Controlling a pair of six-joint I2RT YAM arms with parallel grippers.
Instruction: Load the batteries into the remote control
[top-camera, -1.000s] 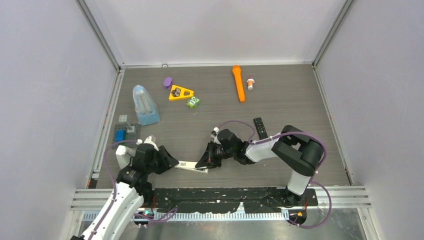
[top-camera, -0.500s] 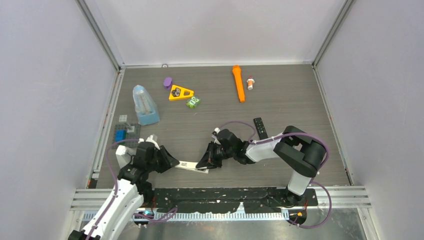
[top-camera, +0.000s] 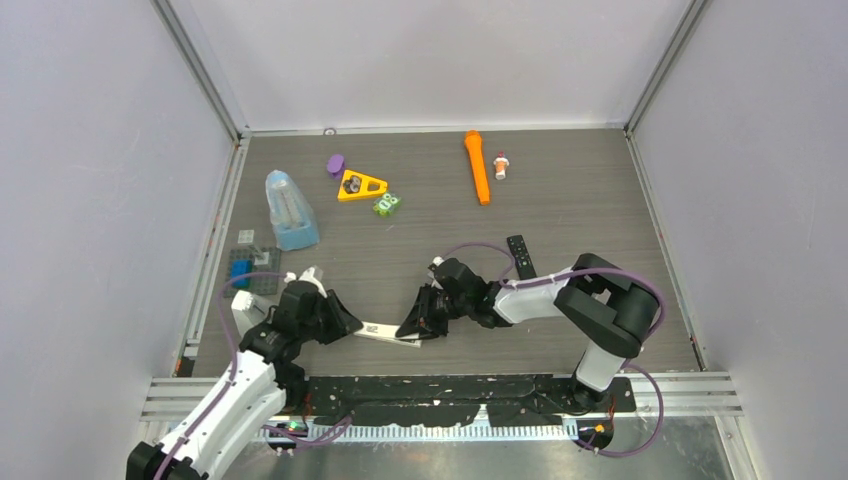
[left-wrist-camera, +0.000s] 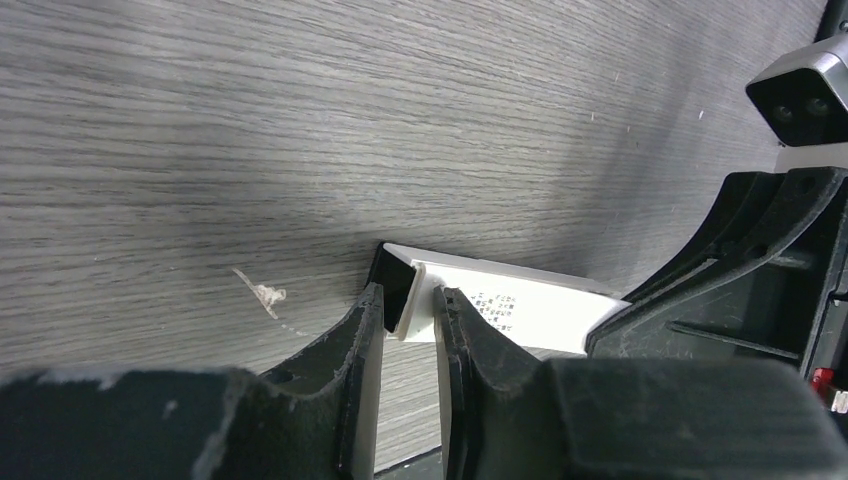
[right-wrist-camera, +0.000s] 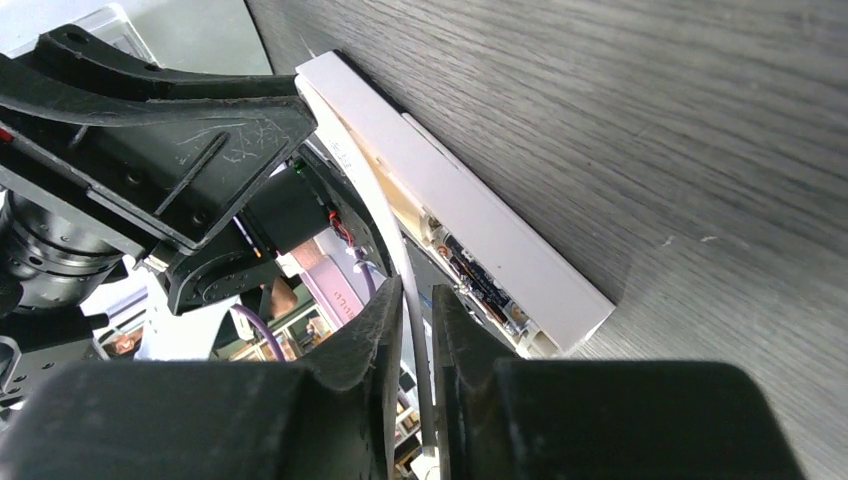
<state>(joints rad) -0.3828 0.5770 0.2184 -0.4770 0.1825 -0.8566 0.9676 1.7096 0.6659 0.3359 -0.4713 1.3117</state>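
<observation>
The white remote control (top-camera: 385, 333) lies near the table's front edge, between my two grippers. My left gripper (top-camera: 350, 328) is shut on its dark end (left-wrist-camera: 398, 290), one finger on each side, seen close in the left wrist view (left-wrist-camera: 410, 305). In the right wrist view the remote control (right-wrist-camera: 470, 220) lies with its compartment open and the dark batteries (right-wrist-camera: 480, 283) sit inside. A thin white battery cover (right-wrist-camera: 385, 225) curves away from it and runs between the jaws of my right gripper (right-wrist-camera: 418, 300), which pinch it. From above, the right gripper (top-camera: 412, 328) is at the remote's right end.
A black remote (top-camera: 520, 257) lies behind the right arm. At the back are an orange flashlight (top-camera: 477, 166), a yellow triangle (top-camera: 361, 186), a green toy (top-camera: 386, 204) and a purple piece (top-camera: 335, 164). At the left are a clear blue container (top-camera: 290, 212) and a block tray (top-camera: 250, 265).
My left gripper's jaws have closed in on the remote's dark end, and the left arm has shifted slightly. The right gripper stays at the remote's right end.
</observation>
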